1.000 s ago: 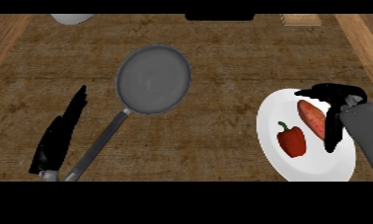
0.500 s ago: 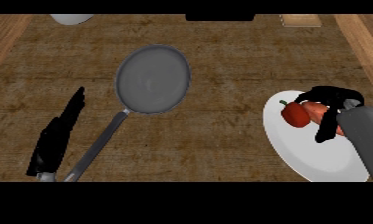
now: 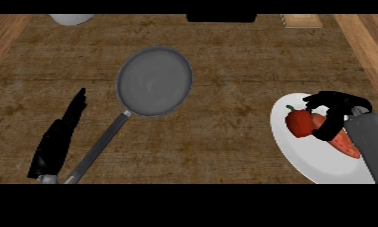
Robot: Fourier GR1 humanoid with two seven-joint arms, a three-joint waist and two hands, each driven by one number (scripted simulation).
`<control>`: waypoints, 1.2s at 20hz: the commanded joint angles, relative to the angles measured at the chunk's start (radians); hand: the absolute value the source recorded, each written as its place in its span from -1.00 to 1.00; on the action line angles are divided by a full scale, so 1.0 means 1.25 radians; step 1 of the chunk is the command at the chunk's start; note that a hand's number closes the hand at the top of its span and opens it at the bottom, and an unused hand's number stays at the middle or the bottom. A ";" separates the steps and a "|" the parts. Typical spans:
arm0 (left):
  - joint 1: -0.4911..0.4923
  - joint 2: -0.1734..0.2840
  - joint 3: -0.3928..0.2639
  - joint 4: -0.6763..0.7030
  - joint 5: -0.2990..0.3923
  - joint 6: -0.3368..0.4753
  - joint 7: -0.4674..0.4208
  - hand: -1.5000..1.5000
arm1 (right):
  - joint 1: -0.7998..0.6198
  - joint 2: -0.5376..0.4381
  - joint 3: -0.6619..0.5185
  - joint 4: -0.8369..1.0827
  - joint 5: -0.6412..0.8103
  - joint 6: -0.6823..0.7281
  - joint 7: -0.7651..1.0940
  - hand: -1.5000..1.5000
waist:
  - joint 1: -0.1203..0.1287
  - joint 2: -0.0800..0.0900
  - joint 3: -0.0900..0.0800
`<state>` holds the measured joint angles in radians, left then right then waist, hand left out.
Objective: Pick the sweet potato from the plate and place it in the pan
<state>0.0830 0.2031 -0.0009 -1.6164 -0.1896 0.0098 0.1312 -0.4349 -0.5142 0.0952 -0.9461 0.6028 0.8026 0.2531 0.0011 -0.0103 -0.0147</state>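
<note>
A: Right robot hand (image 3: 336,108), lower right of frame: curled over the plate (image 3: 310,158), pinching the potato (image 3: 345,142)?

B: Hard to tell. Potato on the plate, touching a red pepper (image 3: 300,123).

A: Could grab the pepper by mistake. Pan (image 3: 155,81) well apart, centre. Left robot hand (image 3: 55,138) straight, lower left.

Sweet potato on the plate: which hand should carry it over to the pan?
Right. The right hand is already over the plate, fingers curled by the sweet potato and the red pepper. The left hand rests open beside the pan handle, far from the plate.
</note>
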 commanded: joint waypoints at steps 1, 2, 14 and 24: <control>-0.003 -0.005 0.008 0.027 0.005 -0.015 -0.011 0.00 | 0.013 0.006 -0.031 -0.058 -0.031 0.067 0.035 1.00 | -0.002 0.007 0.011; 0.007 0.025 0.039 0.019 0.032 -0.041 -0.027 0.00 | 0.024 0.048 -0.015 -0.032 -0.015 0.011 0.017 1.00 | 0.001 0.008 0.012; 0.018 0.010 0.033 -0.001 0.014 -0.009 0.013 0.00 | 0.105 0.290 0.090 -0.494 0.302 -0.503 0.534 1.00 | -0.040 -0.018 0.008; 0.010 -0.020 -0.010 -0.031 -0.029 0.012 0.019 0.00 | -0.009 0.407 0.363 -0.633 0.644 -0.568 0.674 1.00 | 0.003 0.006 0.011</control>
<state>0.1048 0.2043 0.0128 -1.6435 -0.1892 -0.0051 0.1528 -0.3940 -0.0784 0.4499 -1.7206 1.2918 0.1240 1.0070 -0.0092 -0.0135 -0.0024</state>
